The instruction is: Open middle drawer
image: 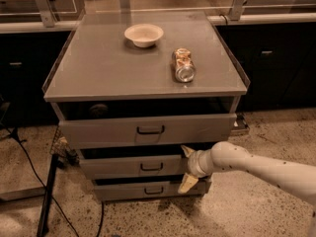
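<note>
The grey cabinet has three drawers. The middle drawer (118,167) has a flat grey front with a small dark loop handle (151,167) at its centre. It stands out a little from the cabinet, less than the top drawer (98,130) above it. My gripper (186,168) comes in from the right on a white arm and sits at the right end of the middle drawer's front. Its two pale fingers (187,183) are spread, one above and one below. It holds nothing.
The bottom drawer (118,190) sits below. On the cabinet top (98,73) lie a white bowl (143,34) and a can on its side (183,66). Dark cabinets line the back wall. A black cable and stand (47,196) lie on the speckled floor at left.
</note>
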